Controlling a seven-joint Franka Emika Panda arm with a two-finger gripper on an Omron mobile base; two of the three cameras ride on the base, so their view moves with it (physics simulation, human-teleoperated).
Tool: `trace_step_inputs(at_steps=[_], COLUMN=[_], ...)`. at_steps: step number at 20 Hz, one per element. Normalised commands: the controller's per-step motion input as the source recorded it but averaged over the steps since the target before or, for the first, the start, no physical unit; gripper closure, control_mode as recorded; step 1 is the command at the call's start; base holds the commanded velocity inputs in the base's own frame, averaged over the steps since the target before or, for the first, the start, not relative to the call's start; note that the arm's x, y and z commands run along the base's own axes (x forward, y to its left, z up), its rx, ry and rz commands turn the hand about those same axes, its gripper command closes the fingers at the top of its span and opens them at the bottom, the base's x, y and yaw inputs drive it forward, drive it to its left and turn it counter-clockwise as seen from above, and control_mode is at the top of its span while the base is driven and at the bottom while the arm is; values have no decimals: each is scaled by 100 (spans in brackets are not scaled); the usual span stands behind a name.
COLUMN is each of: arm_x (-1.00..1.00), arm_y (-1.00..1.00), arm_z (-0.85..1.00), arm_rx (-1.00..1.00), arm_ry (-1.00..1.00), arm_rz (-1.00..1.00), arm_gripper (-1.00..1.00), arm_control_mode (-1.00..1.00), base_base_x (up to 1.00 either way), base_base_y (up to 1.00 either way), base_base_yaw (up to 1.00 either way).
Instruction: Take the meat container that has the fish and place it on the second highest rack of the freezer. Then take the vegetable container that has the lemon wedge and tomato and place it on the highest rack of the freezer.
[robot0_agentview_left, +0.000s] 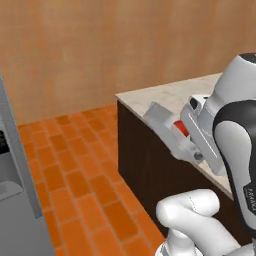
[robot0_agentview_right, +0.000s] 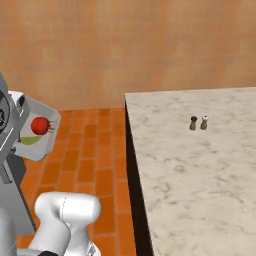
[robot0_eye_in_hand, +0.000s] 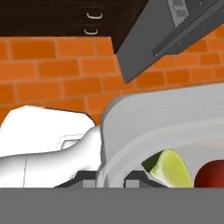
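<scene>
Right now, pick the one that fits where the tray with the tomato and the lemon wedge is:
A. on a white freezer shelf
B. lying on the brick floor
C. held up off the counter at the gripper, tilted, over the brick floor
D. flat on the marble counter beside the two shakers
C: the tray hangs tilted at the gripper above the brick floor, with the tomato and lemon wedge in it.

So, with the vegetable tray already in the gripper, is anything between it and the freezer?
Nothing visible blocks it. The gripper holds the vegetable container tilted above bare orange floor, off the counter's edge. The freezer stands across that open floor in the left base view; its racks aren't visible from here.
</scene>
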Motion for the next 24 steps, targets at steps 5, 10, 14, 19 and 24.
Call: trace_step_inputs(at_steps=[5,10,14,19,24], arm_x=[0,0,0,0,0], arm_y=[0,0,0,0,0], arm_z=[0,0,0,0,0], arm_rx=[0,0,0,0,0], arm_ry=[0,0,0,0,0], arm_rz=[0,0,0,0,0], arm_gripper=[100,100,100,100,100], arm_control_mode=[100,100,100,100,100], base_base_x=[100,100,100,100,100], base_base_y=[-31,-1,0,0,-3], base_base_yaw=[33,14,5,10,36])
